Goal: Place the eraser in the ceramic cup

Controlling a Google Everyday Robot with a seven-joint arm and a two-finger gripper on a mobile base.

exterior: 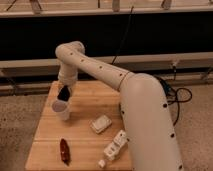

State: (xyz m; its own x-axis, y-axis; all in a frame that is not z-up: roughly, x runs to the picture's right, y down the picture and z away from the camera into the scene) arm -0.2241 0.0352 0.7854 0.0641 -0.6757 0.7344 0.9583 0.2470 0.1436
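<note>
The white ceramic cup [61,110] stands upright near the left edge of the wooden table [85,97]. My gripper [63,93] hangs from the white arm [100,72] and sits directly above the cup's rim, almost touching it. The gripper shows as one dark shape. The black eraser cannot be told apart from it, and no black chunk lies on the table.
A white block [101,123] lies at the table's middle and a longer white block [116,145] near the front, with a small white piece [102,163] beside it. A dark red elongated object [65,150] lies front left. Cables [175,97] trail on the floor at right.
</note>
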